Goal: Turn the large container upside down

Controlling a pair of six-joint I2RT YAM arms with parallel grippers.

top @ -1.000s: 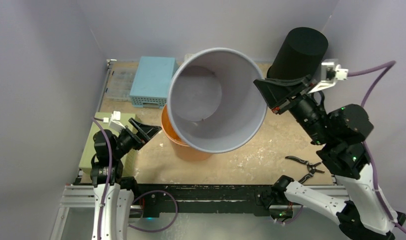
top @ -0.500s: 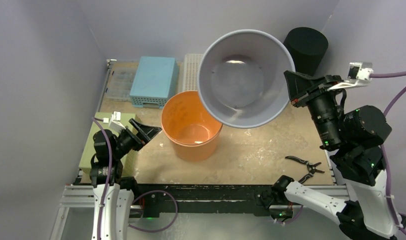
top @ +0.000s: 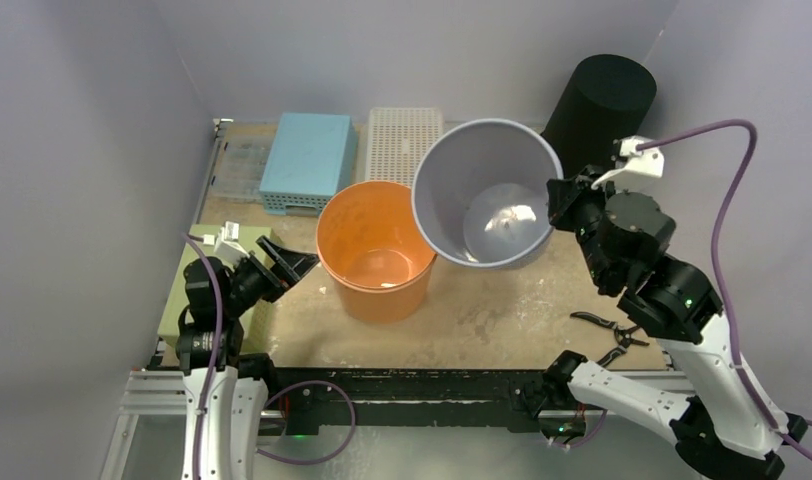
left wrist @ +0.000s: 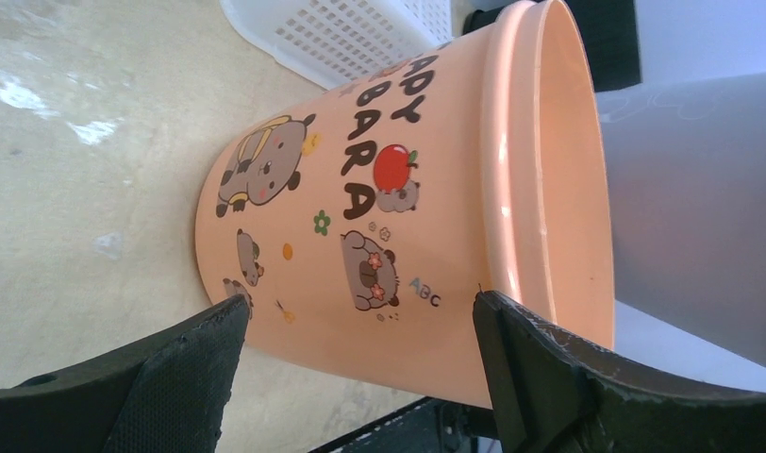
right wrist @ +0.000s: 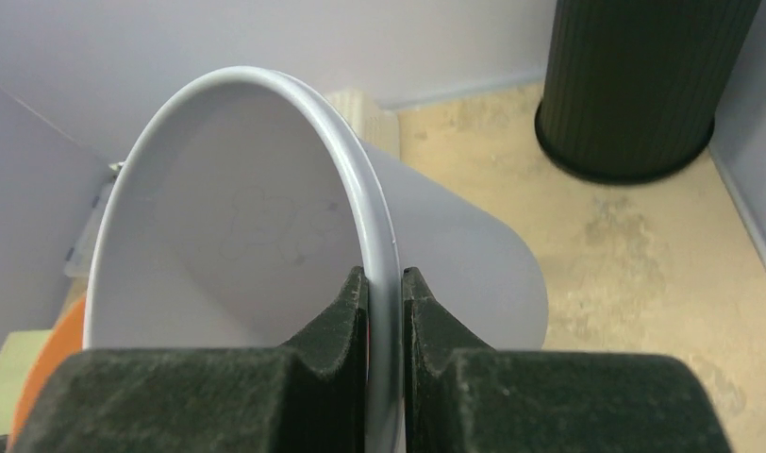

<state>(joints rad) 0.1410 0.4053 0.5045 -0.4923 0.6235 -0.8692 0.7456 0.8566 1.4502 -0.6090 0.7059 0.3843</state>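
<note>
Now R gripper point(right wrist: 384, 283) pinches grey container point(top: 487, 200) rim at 3 o'clock, mouth upward; L gripper point(left wrist: 358, 300) spread, facing orange bucket point(left wrist: 294, 189).

plain pale lilac walls point(top: 92, 120) around a scuffed tan tabletop point(top: 502, 320)

Large container point(top: 482, 190) right of bucket point(top: 380, 298) — perhaps touching, tray point(top: 404, 130) behind

Large grey container point(top: 487, 195), plain, round-rimmed, mouth up, tilted, just beside the orange bucket point(top: 374, 250)
</note>
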